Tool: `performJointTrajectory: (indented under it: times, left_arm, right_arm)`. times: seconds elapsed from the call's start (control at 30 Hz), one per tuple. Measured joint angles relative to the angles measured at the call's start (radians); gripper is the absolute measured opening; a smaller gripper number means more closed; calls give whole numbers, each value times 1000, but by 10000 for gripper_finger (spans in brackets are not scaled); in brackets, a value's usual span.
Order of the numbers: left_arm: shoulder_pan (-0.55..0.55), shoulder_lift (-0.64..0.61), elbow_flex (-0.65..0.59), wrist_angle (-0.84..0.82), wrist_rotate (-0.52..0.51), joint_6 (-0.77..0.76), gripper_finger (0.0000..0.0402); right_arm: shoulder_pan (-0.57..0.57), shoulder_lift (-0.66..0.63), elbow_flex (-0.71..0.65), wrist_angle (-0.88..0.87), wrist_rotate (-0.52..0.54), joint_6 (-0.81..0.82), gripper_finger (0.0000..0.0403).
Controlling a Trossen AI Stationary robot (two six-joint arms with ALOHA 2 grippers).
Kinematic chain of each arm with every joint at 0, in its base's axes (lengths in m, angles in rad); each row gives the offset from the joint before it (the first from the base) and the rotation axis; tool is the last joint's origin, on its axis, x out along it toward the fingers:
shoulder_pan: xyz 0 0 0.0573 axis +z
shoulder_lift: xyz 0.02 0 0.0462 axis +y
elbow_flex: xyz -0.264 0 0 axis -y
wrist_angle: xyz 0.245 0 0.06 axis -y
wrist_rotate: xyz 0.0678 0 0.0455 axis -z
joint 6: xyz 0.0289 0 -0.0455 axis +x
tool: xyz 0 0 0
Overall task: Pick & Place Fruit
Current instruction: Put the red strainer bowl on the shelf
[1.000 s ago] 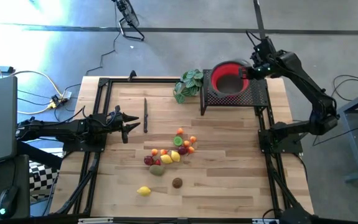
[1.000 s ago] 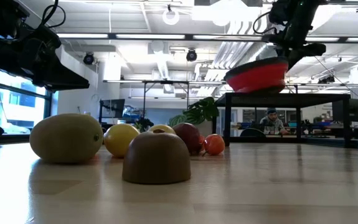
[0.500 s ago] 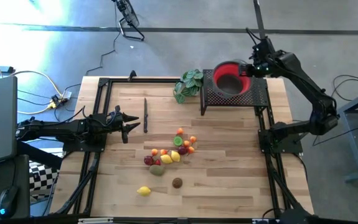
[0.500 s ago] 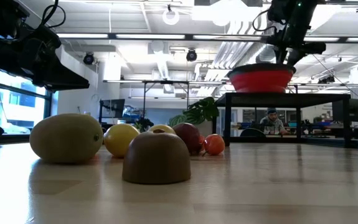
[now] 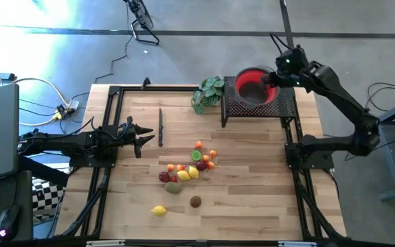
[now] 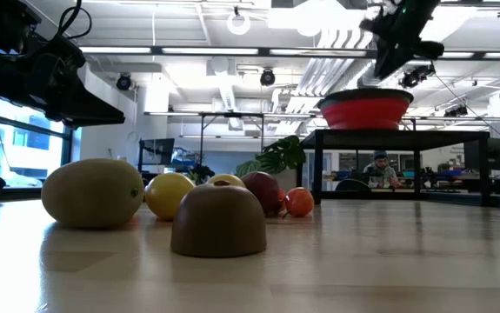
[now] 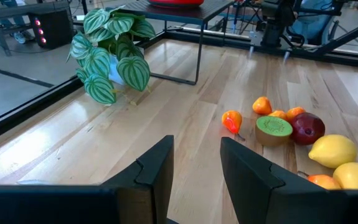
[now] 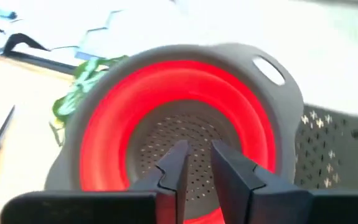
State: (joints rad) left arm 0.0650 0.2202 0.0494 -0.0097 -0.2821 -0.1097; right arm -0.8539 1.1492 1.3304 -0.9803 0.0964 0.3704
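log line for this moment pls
left gripper: open, idle at table's left | right gripper: above red bowl on black stand | fruit: untouched mid-table

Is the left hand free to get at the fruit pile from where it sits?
Probably yes. The left hand sits over the table's left side, holding nothing, and only bare wood and a black tool lie between it and the fruit pile. The black tool lies right in front of the left fingers.

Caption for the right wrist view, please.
Right gripper hovers, fingers slightly apart, above the empty red bowl resting on the black perforated stand.
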Motion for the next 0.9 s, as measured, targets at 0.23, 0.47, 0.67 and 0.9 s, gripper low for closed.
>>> performJointTrajectory:
  times: [0.23, 0.47, 0.67, 0.9]
  left_arm:
    - [0, 0, 0, 0, 0, 0, 127]
    - [0, 0, 0, 0, 0, 0, 127]
    - [0, 0, 0, 0, 0, 0, 127]
    - [0, 0, 0, 0, 0, 0, 127]
  right_arm:
    - [167, -71, 0, 36, 85, -87, 24]
    - [345, -77, -45, 182, 143, -113, 4]
    - [449, -77, -153, 305, 149, -112, 4]
    - [565, -77, -293, 407, 166, -53, 4]
